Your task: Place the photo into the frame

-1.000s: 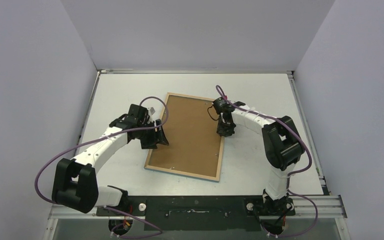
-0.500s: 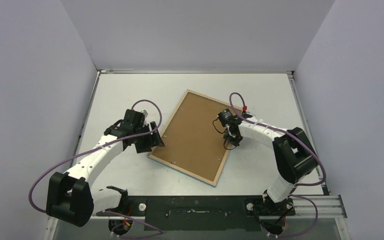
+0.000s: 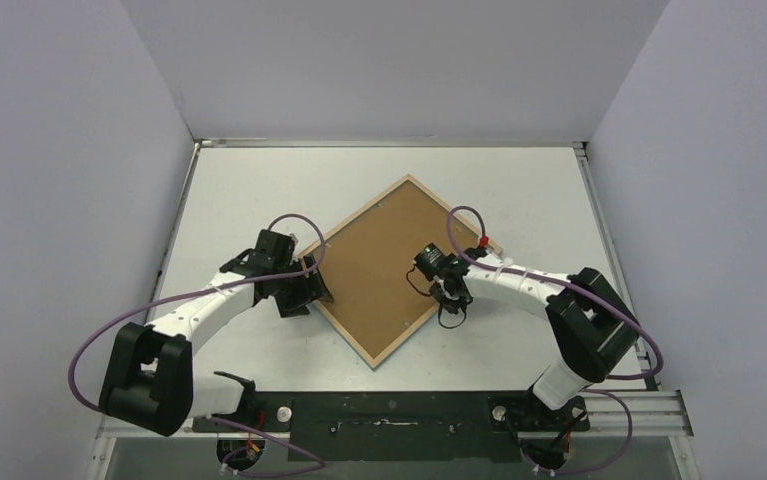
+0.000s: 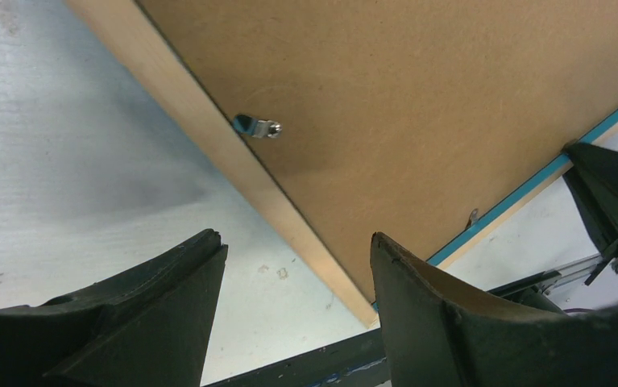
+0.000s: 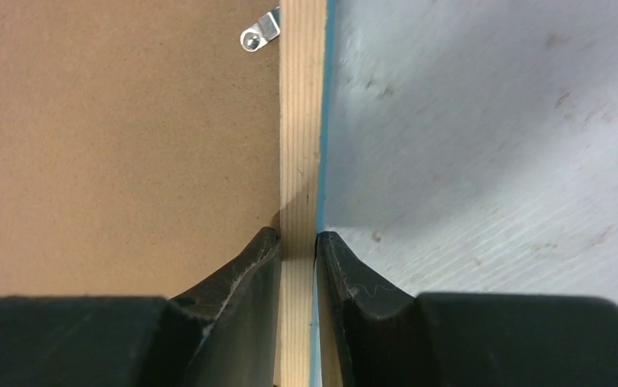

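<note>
The frame (image 3: 345,336) lies face down on the table, turned like a diamond, with the brown backing board (image 3: 379,262) filling its back. My right gripper (image 3: 447,302) is shut on the frame's near-right edge. In the right wrist view its fingers (image 5: 297,239) pinch the light wood strip (image 5: 301,121), which has a turquoise line along its side. My left gripper (image 3: 304,290) is open at the frame's left corner. In the left wrist view it (image 4: 296,242) stands over the wood edge (image 4: 209,137) and holds nothing. The photo is not in view.
Small metal turn clips (image 4: 257,126) (image 5: 259,32) sit along the backing board's edge. White table surface (image 3: 529,190) surrounds the frame. Grey walls close in the left, right and back. A dark rail (image 3: 389,415) runs along the near edge.
The frame has turned clockwise on the table, from nearly upright to a diamond. My right gripper moved nearer with the edge. My left gripper shifted slightly nearer.
</note>
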{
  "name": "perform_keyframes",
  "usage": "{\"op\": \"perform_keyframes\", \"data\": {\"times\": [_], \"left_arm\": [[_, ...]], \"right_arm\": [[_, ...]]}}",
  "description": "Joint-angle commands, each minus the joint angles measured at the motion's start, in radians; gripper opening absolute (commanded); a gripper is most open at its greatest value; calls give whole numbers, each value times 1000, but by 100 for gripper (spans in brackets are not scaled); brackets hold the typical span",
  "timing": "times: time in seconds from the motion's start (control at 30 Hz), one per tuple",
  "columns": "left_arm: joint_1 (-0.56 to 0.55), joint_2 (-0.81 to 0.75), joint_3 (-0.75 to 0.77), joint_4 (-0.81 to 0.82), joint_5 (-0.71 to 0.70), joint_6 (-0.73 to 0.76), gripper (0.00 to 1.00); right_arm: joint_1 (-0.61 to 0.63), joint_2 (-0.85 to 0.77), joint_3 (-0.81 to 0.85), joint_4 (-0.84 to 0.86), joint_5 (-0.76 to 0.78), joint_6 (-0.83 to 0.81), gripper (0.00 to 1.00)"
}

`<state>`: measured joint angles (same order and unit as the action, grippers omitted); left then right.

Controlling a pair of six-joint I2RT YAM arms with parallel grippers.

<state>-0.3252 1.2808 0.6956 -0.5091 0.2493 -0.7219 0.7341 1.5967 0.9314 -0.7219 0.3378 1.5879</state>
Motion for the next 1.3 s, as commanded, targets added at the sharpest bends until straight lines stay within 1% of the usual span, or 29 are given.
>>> {"op": "perform_keyframes", "data": {"times": [0.0,0.07,0.13,0.23,0.3,0.37,0.43,0.53,0.63,0.73,0.87,0.93,0.97,1.1,1.27], "left_arm": [[7,43,-6,108,28,-15,64],[11,59,-2,120,30,-3,64],[22,70,7,125,19,11,62],[51,71,29,119,4,36,60],[70,68,39,110,-14,45,60],[88,64,39,103,-29,47,60],[108,64,33,106,-43,48,60],[154,87,43,103,-31,46,56],[206,115,57,109,-14,36,50],[268,140,51,174,42,19,46],[299,197,76,224,131,28,39],[301,233,106,216,162,50,34],[300,247,118,202,164,61,30],[308,281,155,114,106,78,22],[317,321,156,127,119,49,15]], "right_arm": [[42,-83,-2,23,5,39,22],[45,-128,-5,-17,34,3,41],[44,-185,3,-43,74,-84,54],[41,-264,42,-62,123,-235,66],[32,-292,69,-7,101,-379,69],[17,-294,83,117,16,-529,69],[1,-235,108,251,-120,-639,67],[-8,-75,202,433,-357,-774,57],[-4,124,372,477,-538,-834,46],[8,263,480,560,-653,-827,40],[28,410,584,614,-761,-791,31],[40,468,618,639,-800,-775,29],[47,491,634,646,-824,-770,27],[74,551,681,656,-876,-768,27],[88,590,715,568,-894,-834,27]]}}
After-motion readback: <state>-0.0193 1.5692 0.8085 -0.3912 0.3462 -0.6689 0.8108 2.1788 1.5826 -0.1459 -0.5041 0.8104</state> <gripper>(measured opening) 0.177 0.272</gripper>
